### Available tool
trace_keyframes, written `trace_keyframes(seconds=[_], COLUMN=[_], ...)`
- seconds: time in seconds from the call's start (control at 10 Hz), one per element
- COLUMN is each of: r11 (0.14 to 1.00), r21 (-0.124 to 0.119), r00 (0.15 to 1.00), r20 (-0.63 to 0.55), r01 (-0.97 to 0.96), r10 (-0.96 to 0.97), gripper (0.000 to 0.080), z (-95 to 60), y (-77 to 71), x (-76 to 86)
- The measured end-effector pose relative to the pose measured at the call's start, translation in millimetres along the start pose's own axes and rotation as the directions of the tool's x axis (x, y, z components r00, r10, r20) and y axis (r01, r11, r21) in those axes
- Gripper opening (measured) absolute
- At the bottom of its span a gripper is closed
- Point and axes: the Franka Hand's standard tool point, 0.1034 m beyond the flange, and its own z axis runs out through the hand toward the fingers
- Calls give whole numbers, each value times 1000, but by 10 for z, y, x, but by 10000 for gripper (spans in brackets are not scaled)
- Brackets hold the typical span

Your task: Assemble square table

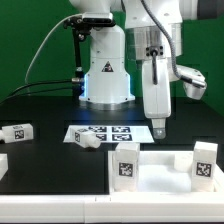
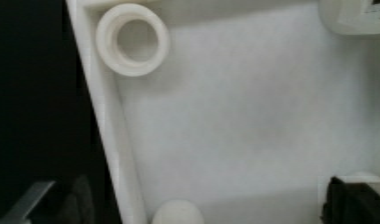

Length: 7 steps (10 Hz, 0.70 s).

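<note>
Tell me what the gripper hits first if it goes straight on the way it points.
Most likely the large white plastic square tabletop panel: its flat face, near a round white socket ring, fills the wrist view straight ahead of the open gripper. The gap is unclear.

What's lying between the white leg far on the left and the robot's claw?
In the exterior view, the marker board and another leg lie between that leg and the open gripper.
</note>
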Motion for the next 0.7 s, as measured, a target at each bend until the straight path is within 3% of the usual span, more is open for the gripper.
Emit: trace_keyframes(seconds=[0.1,0.2,0.4,0.6,0.7], r11=[1000,998,999,999,1000], r21=[10,58,45,31,12], r00=[1000,1000,999,997,997], r20=[-2,-11,-44,-69,-78], r01=[-3,-23,-20,-14,-5], r10=[3,24,22,16,6], gripper=[649,649,649,649,649], z=[21,104,365,602,701], y=[-1,35,267,390,443], x=[19,96,178,187,186])
